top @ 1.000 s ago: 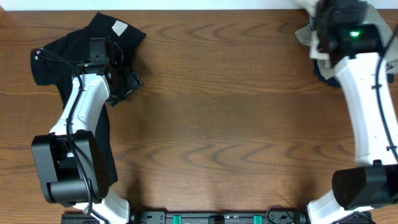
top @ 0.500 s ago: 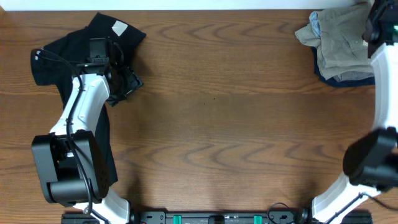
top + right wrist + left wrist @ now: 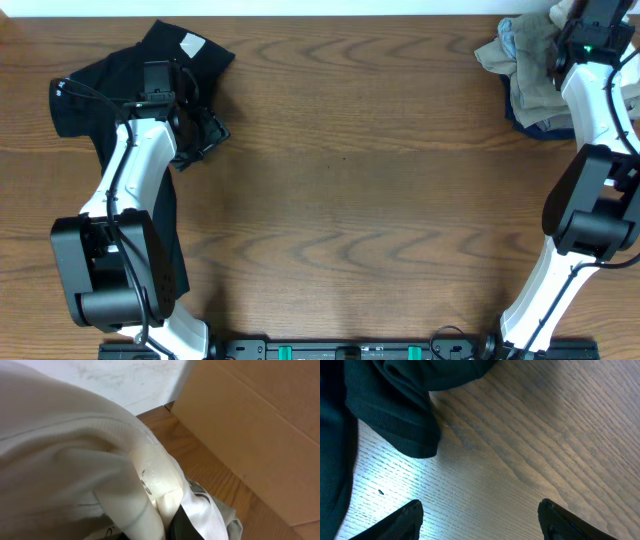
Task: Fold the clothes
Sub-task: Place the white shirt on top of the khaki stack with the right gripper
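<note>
Overhead camera, fixed, looks straight down on the whole wooden table; left wrist camera, close and low, faces that table and black shirt, both shared with overhead; right wrist camera, pressed against white T-shirt, faces wall and cardboard box.

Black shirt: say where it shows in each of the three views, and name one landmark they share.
Overhead: the black shirt lies crumpled at the upper left, partly under the left arm.
Left wrist: its dark fabric fills the top left corner.
Right wrist: not in it; the white T-shirt fills most of the frame.
Shared landmark: the wooden table, seen in all three.
</note>
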